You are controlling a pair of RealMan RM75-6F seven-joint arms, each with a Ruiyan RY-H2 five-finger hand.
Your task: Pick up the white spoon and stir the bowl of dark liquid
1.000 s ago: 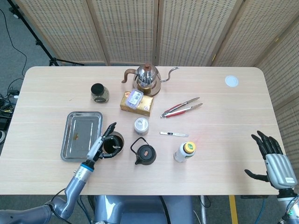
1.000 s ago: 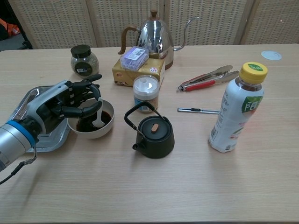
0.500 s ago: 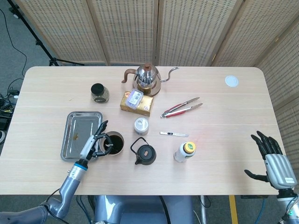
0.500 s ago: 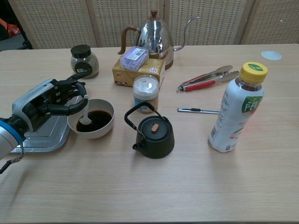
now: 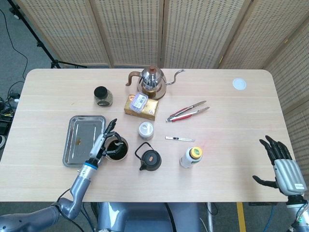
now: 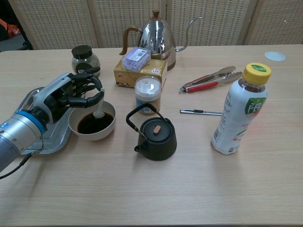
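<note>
A white bowl (image 6: 93, 134) (image 5: 123, 152) of dark liquid sits at the front left of the table, beside a metal tray. My left hand (image 6: 68, 95) (image 5: 102, 143) hovers over the bowl's left rim and pinches the handle of the white spoon (image 6: 100, 110). The spoon's scoop dips into the liquid near the bowl's far side. My right hand (image 5: 282, 164) hangs at the far right edge of the table, fingers spread, holding nothing.
Metal tray (image 6: 28, 101) lies left of the bowl. A black cast-iron teapot (image 6: 155, 135) stands right of it, a white-lidded jar (image 6: 147, 94) behind. Further off: yellow box (image 6: 137, 71), steel kettle (image 6: 158, 37), dark-lidded jar (image 6: 85, 60), tongs (image 6: 208, 79), bottle (image 6: 239, 110), pen-like tool (image 6: 200, 112).
My left hand swung left then back right over the bowl, carrying the spoon from the bowl's left side to its far side. The right hand stayed still.
</note>
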